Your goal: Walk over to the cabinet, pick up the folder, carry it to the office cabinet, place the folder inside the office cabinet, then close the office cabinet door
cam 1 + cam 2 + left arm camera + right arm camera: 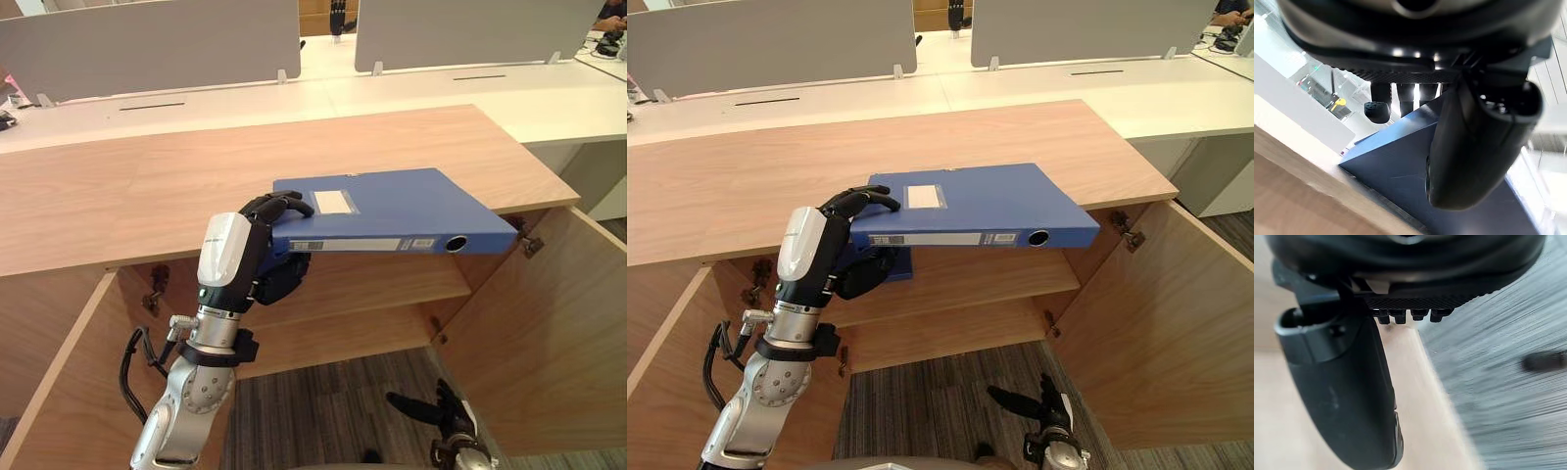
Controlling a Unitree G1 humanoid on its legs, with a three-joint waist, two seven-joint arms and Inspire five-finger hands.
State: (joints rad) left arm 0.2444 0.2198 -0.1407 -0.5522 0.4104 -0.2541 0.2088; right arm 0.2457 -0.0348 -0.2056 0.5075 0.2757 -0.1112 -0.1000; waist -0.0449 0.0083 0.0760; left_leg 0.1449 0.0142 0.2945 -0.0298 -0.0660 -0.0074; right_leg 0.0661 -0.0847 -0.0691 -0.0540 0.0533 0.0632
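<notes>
Office, wooden cabinet (127, 186) with both doors (549, 333) open | left hand (245, 250) clamped on the blue folder's (392, 206) left end, fingers above, thumb below | folder at cabinet top's front edge, long axis running rightward from hand, shelf (392, 279) directly below | right hand (441, 411) low, fingers loose, idle.

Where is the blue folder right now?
In the head views, the blue folder is at the wooden cabinet top's front edge, jutting over the open cabinet, its left end gripped by the left hand.
</notes>
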